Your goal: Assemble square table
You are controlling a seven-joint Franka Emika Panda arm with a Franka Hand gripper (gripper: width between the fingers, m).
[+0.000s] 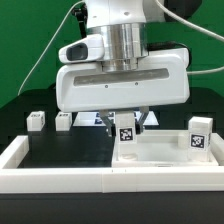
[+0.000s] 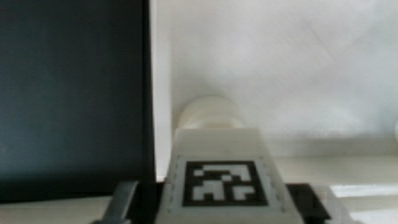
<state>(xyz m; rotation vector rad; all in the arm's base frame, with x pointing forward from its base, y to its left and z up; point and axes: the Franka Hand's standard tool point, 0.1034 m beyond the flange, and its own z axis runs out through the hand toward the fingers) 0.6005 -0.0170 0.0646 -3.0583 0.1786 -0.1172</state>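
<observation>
My gripper [image 1: 126, 124] hangs over the near-left part of the white square table top [image 1: 165, 158] and is shut on a white tagged leg [image 1: 126, 142], which stands upright on or just above the top. In the wrist view the same leg [image 2: 217, 150] fills the space between my gripper [image 2: 219, 206] fingers [image 2: 135, 200], its tag facing the camera, with the table top [image 2: 294, 80] beyond it. A second tagged leg [image 1: 197, 136] stands at the top's near right. Two more legs [image 1: 37, 121] [image 1: 64, 120] sit on the black worktop at the exterior view's left.
A long low white wall [image 1: 60, 182] edges the black worktop [image 1: 60, 145] along the front and the exterior view's left. A green backdrop stands behind. In the wrist view the black worktop [image 2: 71, 100] lies beside the table top's straight edge.
</observation>
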